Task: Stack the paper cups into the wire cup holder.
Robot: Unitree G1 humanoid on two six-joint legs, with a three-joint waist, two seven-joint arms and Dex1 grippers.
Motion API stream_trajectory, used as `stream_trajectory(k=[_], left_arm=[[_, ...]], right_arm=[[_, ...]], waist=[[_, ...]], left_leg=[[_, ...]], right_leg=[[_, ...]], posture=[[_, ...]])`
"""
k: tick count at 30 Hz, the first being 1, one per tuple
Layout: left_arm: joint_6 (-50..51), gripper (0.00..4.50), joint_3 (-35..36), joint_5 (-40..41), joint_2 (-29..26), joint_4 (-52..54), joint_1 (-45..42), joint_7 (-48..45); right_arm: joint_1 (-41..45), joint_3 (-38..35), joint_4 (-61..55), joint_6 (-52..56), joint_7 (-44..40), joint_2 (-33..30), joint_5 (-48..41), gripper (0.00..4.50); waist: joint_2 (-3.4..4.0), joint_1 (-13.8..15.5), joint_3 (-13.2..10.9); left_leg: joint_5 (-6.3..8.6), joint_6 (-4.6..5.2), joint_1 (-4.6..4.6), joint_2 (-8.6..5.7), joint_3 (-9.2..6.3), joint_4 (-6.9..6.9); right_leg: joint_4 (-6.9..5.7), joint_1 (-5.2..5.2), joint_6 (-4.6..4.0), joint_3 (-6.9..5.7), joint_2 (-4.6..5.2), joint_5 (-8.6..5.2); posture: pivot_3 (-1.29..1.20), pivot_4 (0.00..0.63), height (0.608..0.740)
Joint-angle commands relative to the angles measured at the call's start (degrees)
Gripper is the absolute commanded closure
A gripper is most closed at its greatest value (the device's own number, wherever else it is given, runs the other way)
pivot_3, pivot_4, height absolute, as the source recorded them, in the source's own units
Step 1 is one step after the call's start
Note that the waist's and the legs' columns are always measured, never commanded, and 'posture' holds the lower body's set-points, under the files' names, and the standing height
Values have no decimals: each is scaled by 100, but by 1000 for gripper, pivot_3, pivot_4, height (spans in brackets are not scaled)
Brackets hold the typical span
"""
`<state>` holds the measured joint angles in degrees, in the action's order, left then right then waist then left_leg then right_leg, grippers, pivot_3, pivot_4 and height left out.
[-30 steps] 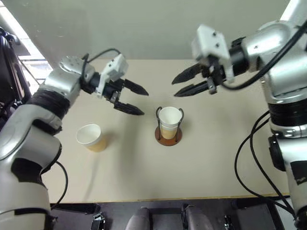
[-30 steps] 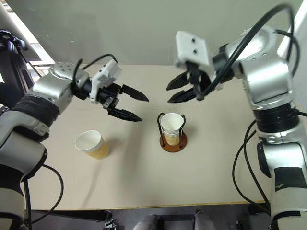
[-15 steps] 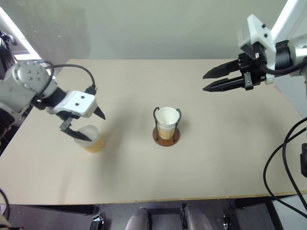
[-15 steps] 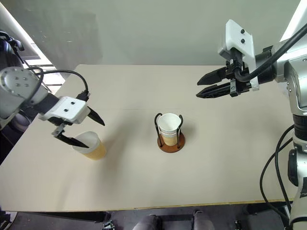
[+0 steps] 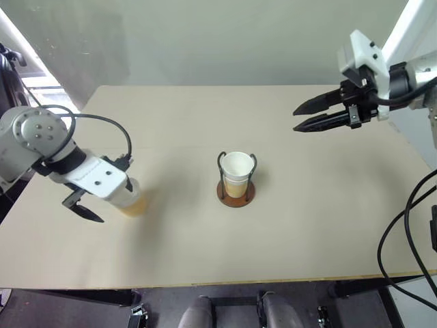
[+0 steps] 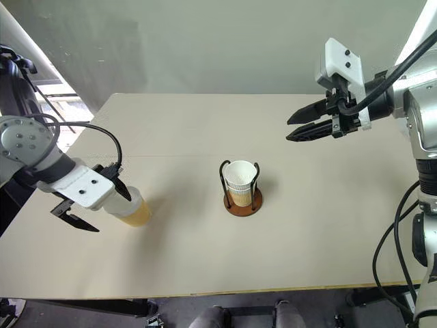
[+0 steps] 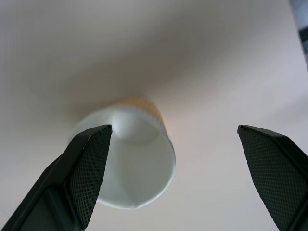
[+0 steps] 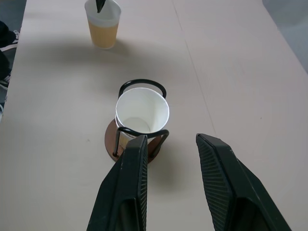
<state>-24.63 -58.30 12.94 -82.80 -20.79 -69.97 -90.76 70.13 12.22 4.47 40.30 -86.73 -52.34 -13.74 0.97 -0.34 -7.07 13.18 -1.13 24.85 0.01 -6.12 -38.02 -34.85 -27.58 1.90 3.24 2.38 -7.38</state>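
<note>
Paper cups: two nest in the wire cup holder (image 5: 235, 186) mid-table, between its two black loops on a round brown base. One loose cup (image 6: 132, 208), tapered, tan outside and white inside, stands under the left gripper (image 7: 175, 183), jaws spread wide, one finger inside the rim. Right gripper (image 5: 315, 115) hovers part-open, empty.

Soft, even light falls on the beige tabletop (image 5: 307, 225); daylight glares at its far left corner. The loose paper cup (image 6: 133, 208) casts a faint shadow. The left wrist view is hazy.
</note>
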Motion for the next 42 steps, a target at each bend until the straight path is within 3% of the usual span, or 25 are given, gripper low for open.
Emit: stream_trajectory(k=[1, 14, 26, 31, 38, 39, 42], left_arm=[[-267, 0, 431, -390, 117, -347, 20, -174], [-421, 0, 840, -775, 342, -544, 524, -174], [-1007, 0, 1880, -1746, 1462, -1706, 1118, -161], [-1218, 1599, 2263, -1557, 2015, -2082, 1310, -174], [-803, 4207, 2694, -1362, 2667, -2772, 795, -174], [-848, 4485, 2684, -1400, 2714, -2884, 671, -174], [-789, 4485, 2614, -1410, 2917, -3246, 191, -174]], right_arm=[[193, -43, -44, -116, -52, -84, 13, 2950], [136, -59, -187, -21, -13, -131, -39, 2950], [-129, -91, -287, -102, 128, -96, -24, 2950], [-346, -155, -211, -230, 227, -74, -34, 2918], [-654, -230, 239, -517, 87, -295, -3, 2918], [-662, -219, 376, -620, 37, -344, 32, 2918], [-699, -174, 712, -952, -153, -497, 101, 2918]], waist=[[0, 1, 0], [0, -7, 0], [-3, -6, 4], [-6, -4, 6], [-11, 33, 10], [-11, 33, 10], [-13, 36, 11]], left_leg=[[0, 0, 0, 0, -1, 1], [3, -4, 2, 1, 0, 3], [2, -3, 0, 1, 1, -1], [2, -3, 0, 1, 3, -3], [-2, 5, 6, -3, 4, -14], [-2, 5, 6, -3, 6, -14], [-2, 5, 7, -2, 6, -14]], right_leg=[[-1, 0, -4, 0, 0, -2], [-2, -5, -18, -2, 1, -6], [-6, -8, -30, -4, 3, 2], [-6, -9, -30, -5, 5, 3], [-5, -6, -29, -7, 10, 12], [-3, -6, -28, -7, 10, 14], [0, -5, -25, -8, 10, 15]], posture=[[0, 150, 740], [0, 150, 740], [0, 150, 740], [0, 150, 740], [0, 150, 740], [0, 150, 740], [0, 150, 740]])
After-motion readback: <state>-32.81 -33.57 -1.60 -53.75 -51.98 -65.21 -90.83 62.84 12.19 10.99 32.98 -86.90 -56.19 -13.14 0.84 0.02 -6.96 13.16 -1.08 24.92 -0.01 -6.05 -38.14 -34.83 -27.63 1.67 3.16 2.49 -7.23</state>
